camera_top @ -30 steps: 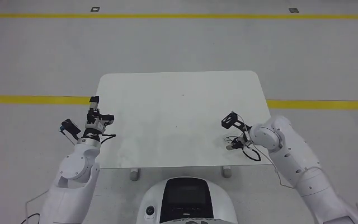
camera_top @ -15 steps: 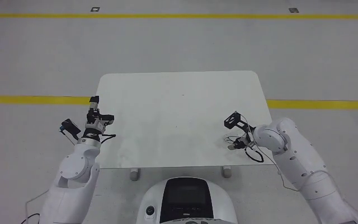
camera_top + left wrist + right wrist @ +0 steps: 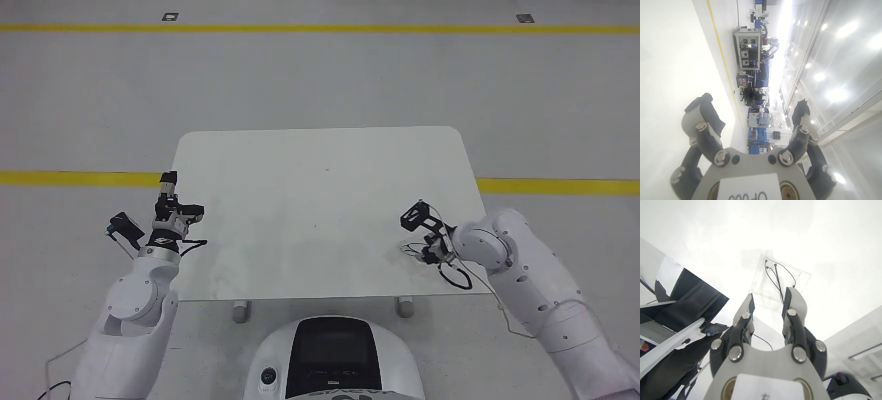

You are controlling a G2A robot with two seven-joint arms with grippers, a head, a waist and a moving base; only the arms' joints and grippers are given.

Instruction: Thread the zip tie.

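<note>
Black zip ties [image 3: 776, 275] lie crossed on a clear square tray [image 3: 804, 275] on the white table [image 3: 320, 200]. My right gripper [image 3: 770, 299] hangs open just above the near side of that tray, nothing between its fingers; one fingertip [image 3: 788, 296] covers the ties' ends. From above, the right gripper [image 3: 426, 248] sits near the table's right front, with thin dark strands of zip ties [image 3: 407, 247] beside it. My left gripper [image 3: 753, 103] is open and empty at the table's left edge, pointing away across the floor; in the top view the left gripper [image 3: 168, 190] is over that edge.
The table's front edge [image 3: 320, 297] runs close behind the right gripper. Dark cables [image 3: 455, 278] trail from the right wrist. A yellow floor line [image 3: 60, 178] passes behind the table.
The right wrist has shifted slightly toward the table's right edge and turned a little. The left arm has not moved.
</note>
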